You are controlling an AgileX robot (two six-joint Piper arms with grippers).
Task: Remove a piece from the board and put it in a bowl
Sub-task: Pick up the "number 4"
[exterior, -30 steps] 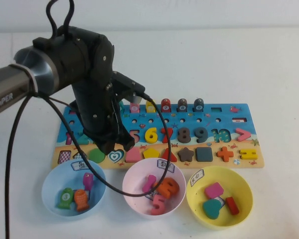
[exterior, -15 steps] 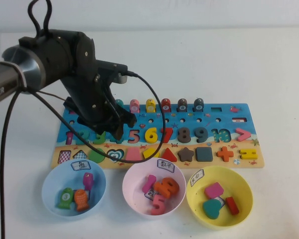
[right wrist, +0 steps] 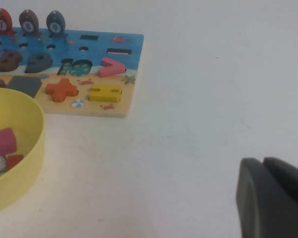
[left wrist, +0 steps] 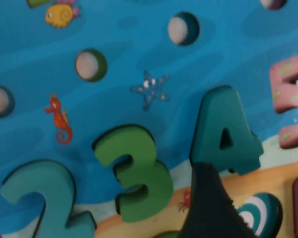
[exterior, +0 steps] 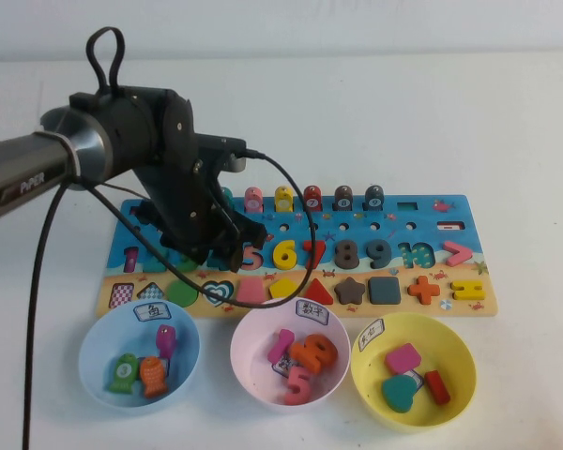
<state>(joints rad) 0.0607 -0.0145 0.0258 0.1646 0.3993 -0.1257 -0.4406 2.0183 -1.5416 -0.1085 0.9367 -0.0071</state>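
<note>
The teal-green "4" point(left wrist: 223, 131) lies in its slot on the blue board point(exterior: 394, 225), between the green "3" point(left wrist: 136, 171) and the pink "5" point(left wrist: 290, 106). In the high view my left arm hides it. My left gripper point(exterior: 227, 248) hovers low over the number row, open and empty. One dark fingertip point(left wrist: 206, 208) sits just below the "4", and the other shows at the picture's edge. The pale pink bowl point(exterior: 253, 366) stands in front of the board with several number pieces in it. My right gripper point(right wrist: 263, 166) is shut and empty, over bare table to the right of the board.
A light blue bowl point(exterior: 98, 375) with fish pieces stands left of the pink bowl. A yellow bowl point(exterior: 455, 375) with shape pieces stands right of it. An empty heart-shaped slot lies in the sandy strip near my left fingertip. Pegs line the board's far edge.
My left gripper has moved from over the shapes row back to the number row and settled near the "4". The pieces and bowls have not moved.
</note>
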